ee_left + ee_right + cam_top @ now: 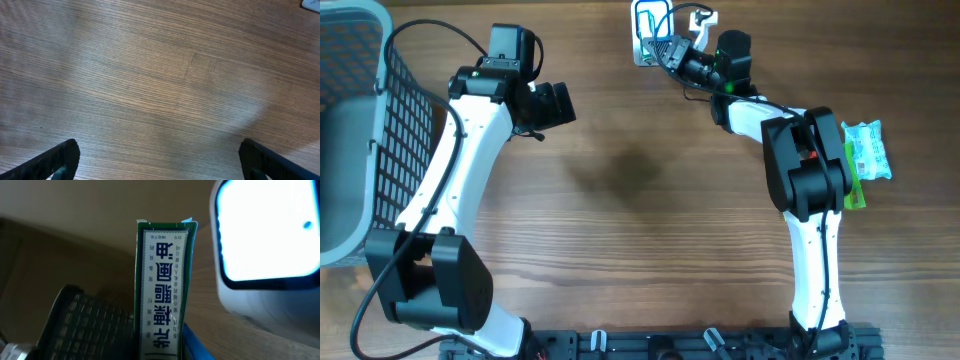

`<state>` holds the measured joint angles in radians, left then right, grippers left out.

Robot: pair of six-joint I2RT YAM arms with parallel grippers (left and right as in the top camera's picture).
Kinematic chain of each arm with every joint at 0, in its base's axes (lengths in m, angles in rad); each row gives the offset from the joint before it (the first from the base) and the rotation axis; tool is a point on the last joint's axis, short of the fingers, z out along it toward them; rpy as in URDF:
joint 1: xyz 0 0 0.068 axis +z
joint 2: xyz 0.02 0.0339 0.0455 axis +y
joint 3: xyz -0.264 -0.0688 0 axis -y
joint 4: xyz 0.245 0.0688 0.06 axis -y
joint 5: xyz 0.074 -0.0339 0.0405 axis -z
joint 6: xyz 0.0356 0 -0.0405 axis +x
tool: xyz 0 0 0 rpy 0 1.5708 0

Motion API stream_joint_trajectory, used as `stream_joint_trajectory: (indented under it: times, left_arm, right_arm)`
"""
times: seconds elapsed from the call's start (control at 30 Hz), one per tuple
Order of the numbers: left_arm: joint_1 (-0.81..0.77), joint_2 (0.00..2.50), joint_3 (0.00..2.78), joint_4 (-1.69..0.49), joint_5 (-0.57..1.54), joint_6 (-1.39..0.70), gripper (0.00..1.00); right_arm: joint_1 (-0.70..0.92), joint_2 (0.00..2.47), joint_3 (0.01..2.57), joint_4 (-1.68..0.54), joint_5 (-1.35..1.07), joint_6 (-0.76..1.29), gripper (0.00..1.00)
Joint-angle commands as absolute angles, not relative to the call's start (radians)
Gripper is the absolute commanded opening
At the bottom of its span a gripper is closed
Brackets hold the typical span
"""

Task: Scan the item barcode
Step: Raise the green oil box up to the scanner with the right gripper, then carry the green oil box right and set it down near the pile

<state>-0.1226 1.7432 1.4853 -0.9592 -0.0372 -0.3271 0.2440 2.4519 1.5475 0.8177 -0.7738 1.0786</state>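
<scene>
The item is a narrow green-and-white box (162, 280) printed with Chinese characters, standing upright in my right gripper (160, 345), which is shut on it. Just right of the box glows the white face of the barcode scanner (265, 235). From overhead, the right gripper (675, 55) is stretched to the table's back edge, holding the box (663, 47) against the scanner (650, 22). No barcode shows on the visible face. My left gripper (555, 103) hangs over bare wood with its fingertips (60, 157) far apart, open and holding nothing.
A grey mesh basket (360, 130) stands at the left edge of the table. A green-and-white packet (865, 150) lies at the right, beside the right arm's elbow. The wooden tabletop (630, 200) stretches between the two arms.
</scene>
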Motion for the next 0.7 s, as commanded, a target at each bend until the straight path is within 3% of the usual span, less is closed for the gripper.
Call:
stream_joint_trajectory:
  times: [0.0,0.13,0.27,0.4,0.5,0.57,0.67]
  left_arm:
    - [-0.121,1.749,1.485,-0.957,-0.046,-0.323,1.0]
    - [-0.121,1.749,1.485,-0.957,-0.046,-0.323,1.0]
    - [-0.121,1.749,1.485,-0.957,-0.046,-0.323,1.0]
    - [-0.121,1.749,1.485,-0.957,-0.046,-0.323,1.0]
    - [-0.121,1.749,1.485,-0.957,-0.046,-0.323,1.0]
    - [-0.121,1.749,1.485,-0.957,-0.046,-0.323,1.0]
    - [-0.121,1.749,1.485,-0.957,-0.046,-0.323,1.0]
  right_arm:
    - [0.229,2.425,1.567,0.856,-0.874,1.085,0.06]
    - [0.23,2.289,1.562,0.81,-0.893,1.114,0.05]
    - [0.23,2.103,1.561,0.548,-0.943,0.966,0.05]
    - [0.23,1.906,1.559,0.119,-0.943,0.645,0.05]
    - [0.225,1.756,1.559,-0.314,-0.881,0.282,0.05]
    - [0.225,1.703,1.559,-0.584,-0.714,0.11,0.04]
    - [0.225,1.693,1.556,-0.867,-0.457,0.015,0.04]
